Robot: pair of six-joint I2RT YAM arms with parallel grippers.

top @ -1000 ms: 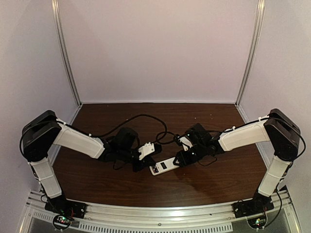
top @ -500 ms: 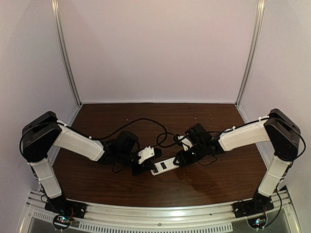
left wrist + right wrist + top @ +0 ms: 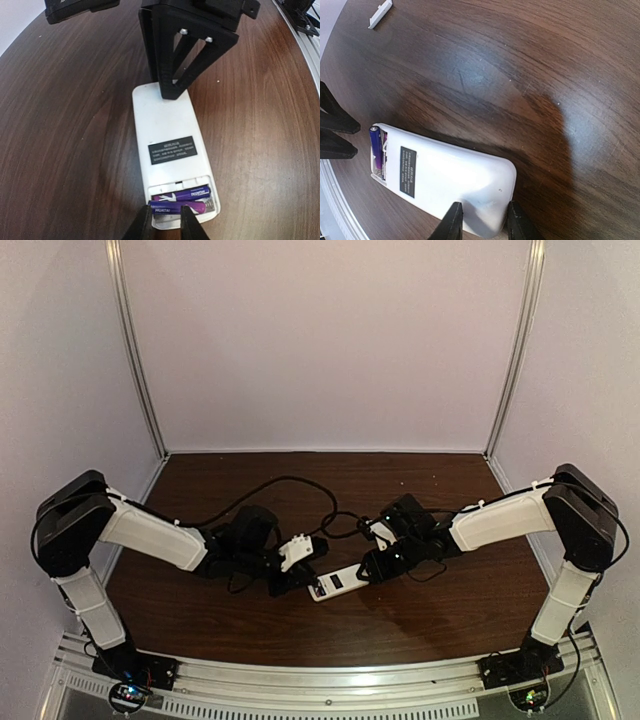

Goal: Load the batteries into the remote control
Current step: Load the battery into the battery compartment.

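The remote control [image 3: 167, 125] lies white back face up on the table, with a dark label and its open battery recess at the end near my left gripper [image 3: 165, 225]. One purple battery [image 3: 190, 192] lies in the recess. The second battery [image 3: 172, 208] lies slightly tilted at the recess's outer edge, right under my left fingertips, which stand a little apart over it. My right gripper [image 3: 482, 222] is shut on the remote's other end [image 3: 460, 180]. In the top view the remote [image 3: 338, 583] lies between my left gripper [image 3: 305, 583] and right gripper [image 3: 368, 570].
A small loose white flat piece [image 3: 380, 13] lies on the dark wooden table away from the remote. Black cables [image 3: 290, 483] loop over the table behind both wrists. White walls close in the back and both sides.
My left wrist has shifted slightly at the remote's open end. The right arm and the remote have not moved.
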